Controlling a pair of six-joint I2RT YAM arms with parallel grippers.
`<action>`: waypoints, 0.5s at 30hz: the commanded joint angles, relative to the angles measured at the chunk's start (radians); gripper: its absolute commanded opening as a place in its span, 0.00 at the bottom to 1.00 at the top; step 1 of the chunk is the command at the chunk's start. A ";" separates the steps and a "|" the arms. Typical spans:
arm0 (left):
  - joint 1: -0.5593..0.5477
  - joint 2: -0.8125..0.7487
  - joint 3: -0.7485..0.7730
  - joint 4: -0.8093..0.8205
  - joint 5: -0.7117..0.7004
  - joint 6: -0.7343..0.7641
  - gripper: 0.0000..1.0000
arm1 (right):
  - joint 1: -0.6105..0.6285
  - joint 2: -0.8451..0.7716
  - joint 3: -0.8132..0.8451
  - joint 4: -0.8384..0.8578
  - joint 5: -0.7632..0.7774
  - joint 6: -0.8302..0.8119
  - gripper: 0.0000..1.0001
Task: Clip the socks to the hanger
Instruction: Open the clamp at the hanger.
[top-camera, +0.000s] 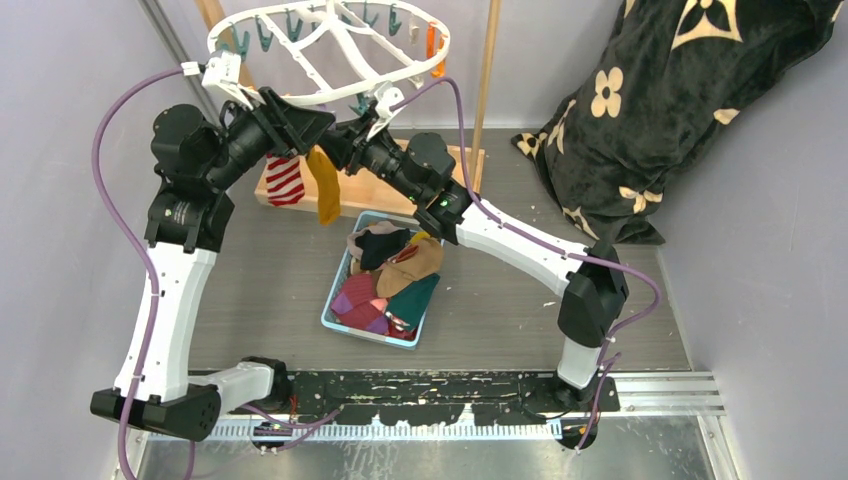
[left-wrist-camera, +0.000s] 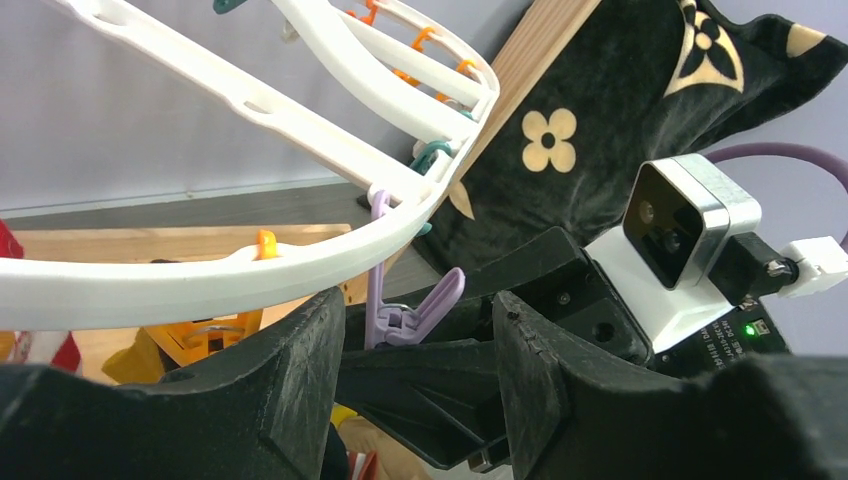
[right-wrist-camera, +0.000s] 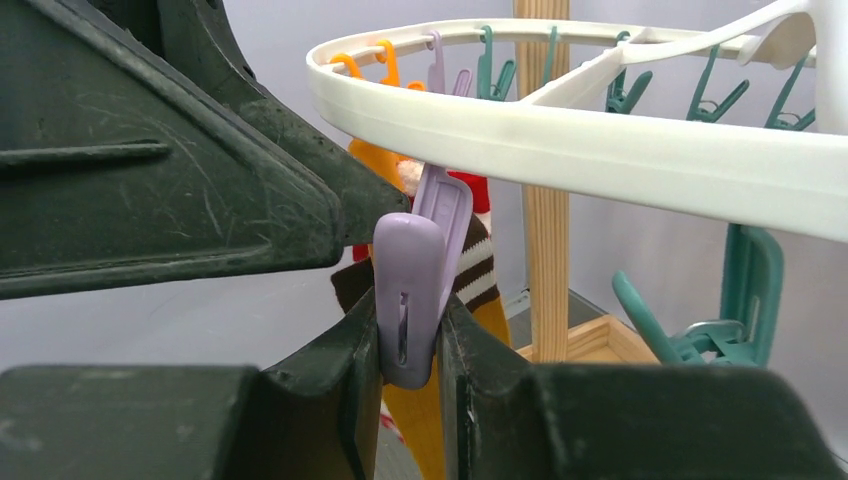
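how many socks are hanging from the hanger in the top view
2: red-white striped sock on the left, mustard sock just right of it, both under the hanger; arms may hide more.

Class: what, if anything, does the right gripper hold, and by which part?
Right gripper: the lilac plastic clip hanging from the white plastic hanger, pinched at its lower end.

Grey desk (top-camera: 270, 300), 1 pale blue basket (top-camera: 330, 312) near its middle, heaped with socks (top-camera: 395, 275), wooden stand base (top-camera: 352, 197) at the far side, black flowered blanket (top-camera: 640, 120) slumped in the far right corner, apart from the basket
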 joint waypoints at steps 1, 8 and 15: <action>0.005 -0.004 0.001 0.043 -0.014 0.014 0.57 | 0.028 -0.069 0.037 0.025 -0.119 0.013 0.01; 0.005 0.037 -0.002 0.066 -0.013 0.003 0.55 | 0.028 -0.068 0.041 0.019 -0.121 0.017 0.01; 0.005 0.069 0.013 0.082 -0.003 -0.021 0.48 | 0.028 -0.060 0.049 0.011 -0.128 0.021 0.01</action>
